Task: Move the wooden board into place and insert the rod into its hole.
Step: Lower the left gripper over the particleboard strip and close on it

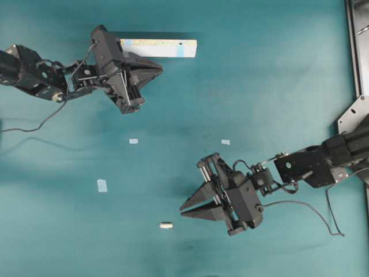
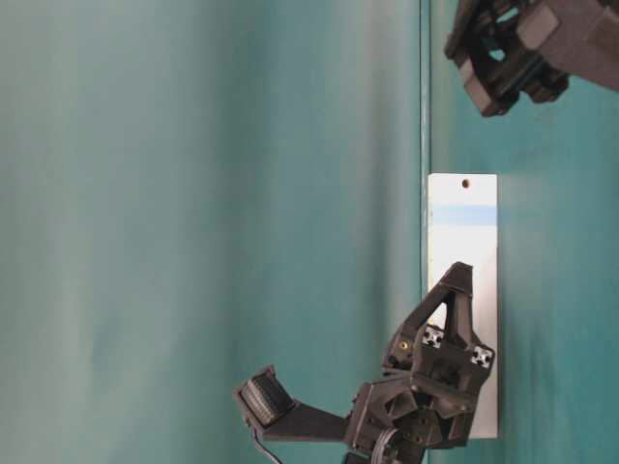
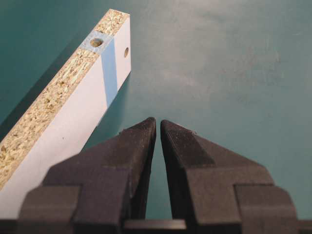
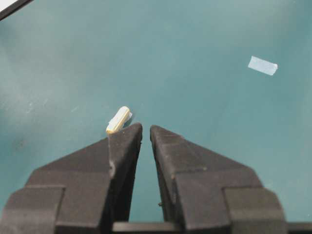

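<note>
Presently nothing is gripped: the left tool (image 3: 156, 127) and right tool (image 4: 145, 131) are nearly closed, empty; the long pale wooden board (image 1: 158, 48) lies beside the left tool, the small cream cylindrical rod (image 1: 165, 225) well apart from the board; unopened, the right tool risks rolling the rod away.

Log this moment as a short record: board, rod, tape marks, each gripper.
wooden board: lying at the far edge of the table, untouched, hole near its end
rod: lying loose on the table, just ahead of the right gripper
tape squares: three pale blue pieces on the cloth mid-table
left gripper: jaws nearly together, empty, beside the board
right gripper: jaws nearly together, empty, pointing toward the rod
task state: board not moved, rod not inserted
</note>
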